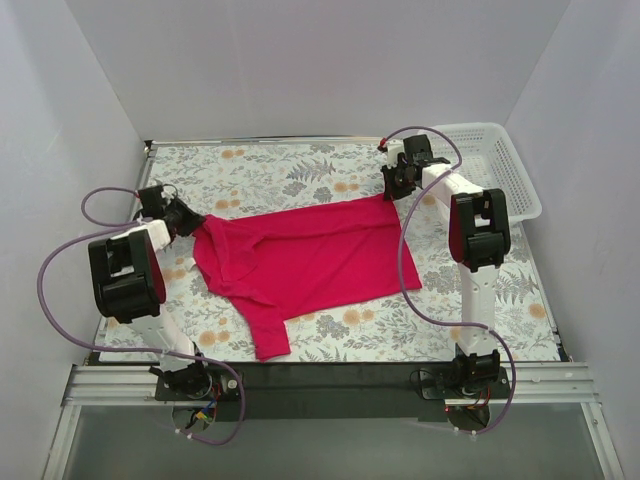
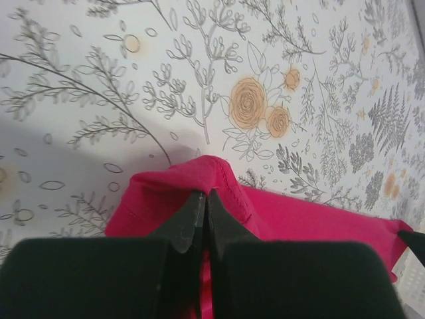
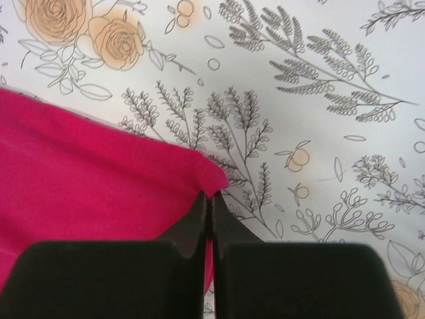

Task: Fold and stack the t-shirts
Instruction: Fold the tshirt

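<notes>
At the table's left edge, my left gripper (image 2: pixel 204 196) is pinched tight on a raised fold of the plain magenta-red cloth t-shirt (image 1: pixel 300 255). Toward the far right corner, my right gripper (image 3: pixel 209 197) is clamped closed on the shirt's hemmed corner. The shirt lies spread mid-table between both, wrinkled, with one narrow part reaching toward the near edge. It rests on the floral-print table (image 1: pixel 300 170). A white plastic mesh basket (image 1: pixel 500 165) sits at the far right corner, apart from the shirt.

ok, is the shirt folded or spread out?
Spread: the t-shirt lies open on the table, one sleeve sticking out; left hand and right hand each pinch an edge.
</notes>
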